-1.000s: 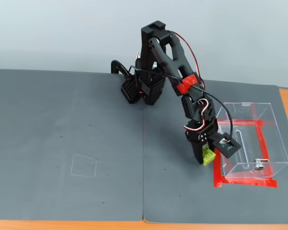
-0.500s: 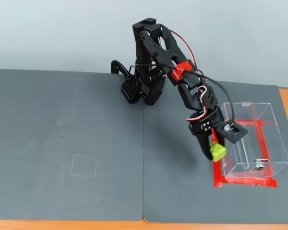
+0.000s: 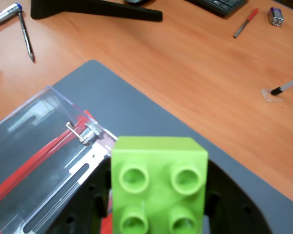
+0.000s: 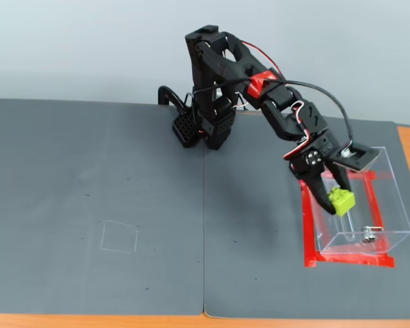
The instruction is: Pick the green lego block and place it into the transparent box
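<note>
Green lego block (image 4: 341, 200) is pinched in the tool (image 4: 333, 199), raised above the near-left wall of the transparent box (image 4: 386, 179). I'd carry it further over the opening, clear of the rim, before letting go.

Both pictures are bright and evenly lit, with soft and diffuse light that seems to come from above. In the fixed view the arm (image 4: 260, 89) gives only a faint, soft shadow on the grey mat (image 4: 89, 205) below it, and the picture is sharp from edge to edge, without visible distortion. The transparent box (image 4: 369, 205) at the right shows pale reflections on its walls. In the wrist view the green lego block (image 3: 158, 183) at the bottom centre is very near the lens and slightly soft, while the wooden table (image 3: 195, 63) in the upper part stays quite clear. The box wall at lower left has whitish glare.
</note>
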